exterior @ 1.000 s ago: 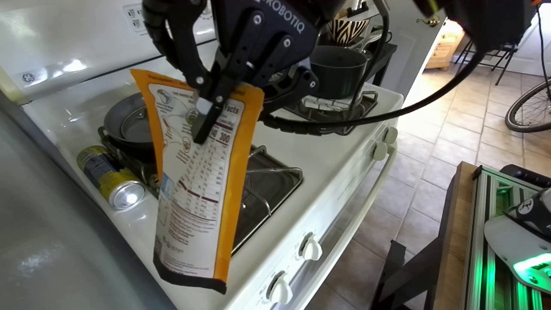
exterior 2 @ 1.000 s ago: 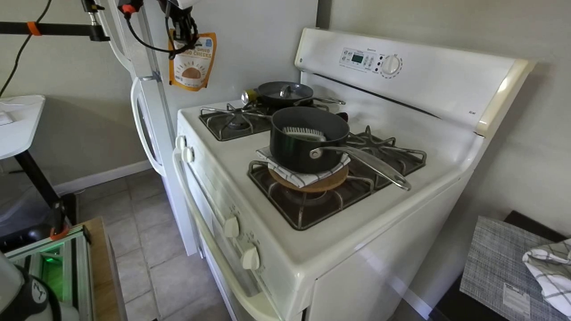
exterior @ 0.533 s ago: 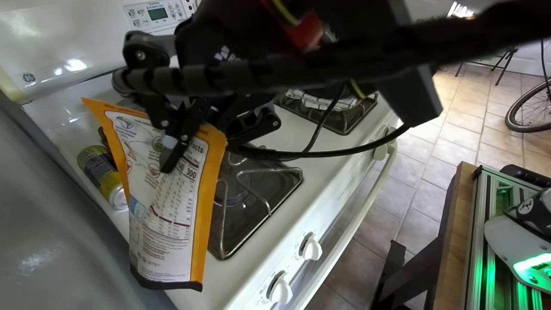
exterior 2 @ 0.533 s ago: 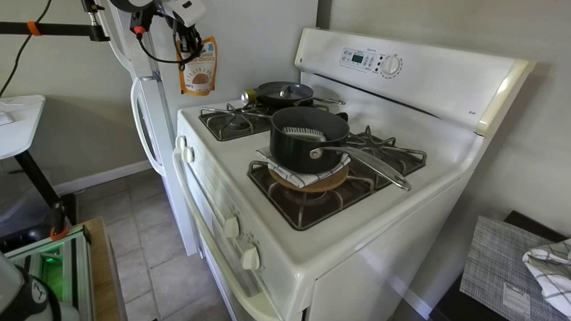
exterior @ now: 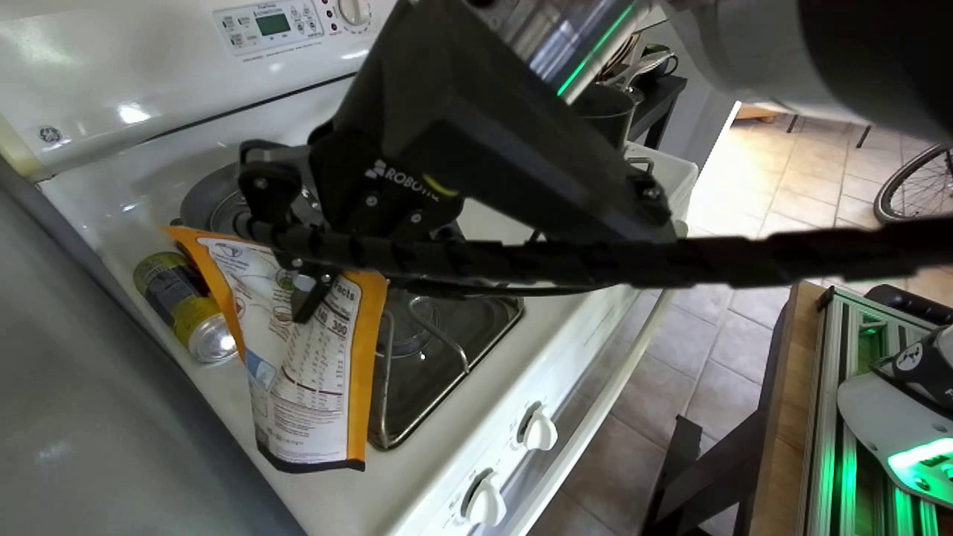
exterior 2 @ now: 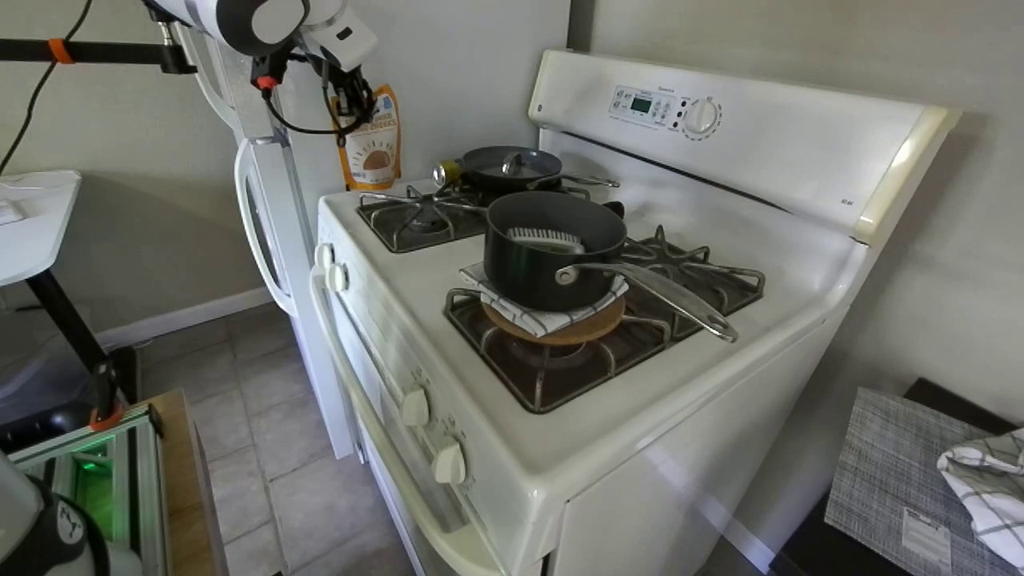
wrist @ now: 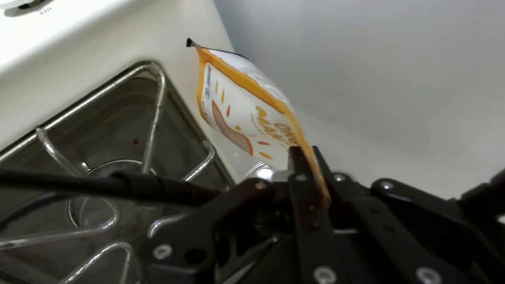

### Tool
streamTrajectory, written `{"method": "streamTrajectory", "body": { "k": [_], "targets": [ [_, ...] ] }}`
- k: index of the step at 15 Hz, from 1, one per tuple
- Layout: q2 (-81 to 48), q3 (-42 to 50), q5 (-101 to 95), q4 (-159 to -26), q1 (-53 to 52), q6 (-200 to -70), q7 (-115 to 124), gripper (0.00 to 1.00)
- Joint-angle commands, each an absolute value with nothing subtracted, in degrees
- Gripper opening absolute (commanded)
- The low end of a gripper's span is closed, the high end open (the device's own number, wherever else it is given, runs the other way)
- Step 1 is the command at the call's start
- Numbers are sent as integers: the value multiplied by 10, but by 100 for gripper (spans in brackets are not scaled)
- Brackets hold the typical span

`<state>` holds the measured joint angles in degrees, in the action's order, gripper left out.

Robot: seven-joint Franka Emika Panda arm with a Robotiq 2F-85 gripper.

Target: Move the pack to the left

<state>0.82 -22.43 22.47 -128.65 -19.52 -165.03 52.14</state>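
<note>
claw (wrist: 305, 153) pinches the pack (exterior: 309, 372) by its upper part. the leftward move looks nearly done; contact with the worktop (exterior: 357, 497) is unclear, and release remains.

In an ext view saucepan (exterior: 610, 117) is mostly hid behind robot arm (exterior: 737, 59), itself cut off at edge, frying pan (exterior: 202, 195) & yellow can (exterior: 179, 296) part-hid behind orange food pouch (exterior: 316, 387) w/ most text too small to read, gripper (exterior: 306, 301) part-hid by black cable (exterior: 521, 262), bike wheel (exterior: 917, 183) cut off at R edge
</note>
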Motion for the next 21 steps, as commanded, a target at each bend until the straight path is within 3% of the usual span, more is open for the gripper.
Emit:
{"method": "streamTrajectory", "body": {
  "k": [1, 4, 10, 16, 17, 19, 21],
  "targets": [
    [2, -226, 144, -1301, -194, -1669, 608, 26],
    [-1, -225, 106, -1297, -196, -1664, 655, 47],
    [34, -218, 90, -1279, -190, -1636, 689, 63],
    [38, -220, 108, -1246, -187, -1557, 699, 73],
    [27, -222, 116, -1244, -191, -1563, 697, 26],
    [9, -225, 127, -1242, -197, -1579, 703, 25],
    [-15, -229, 106, -1243, -199, -1601, 740, 8]
  ]
}}
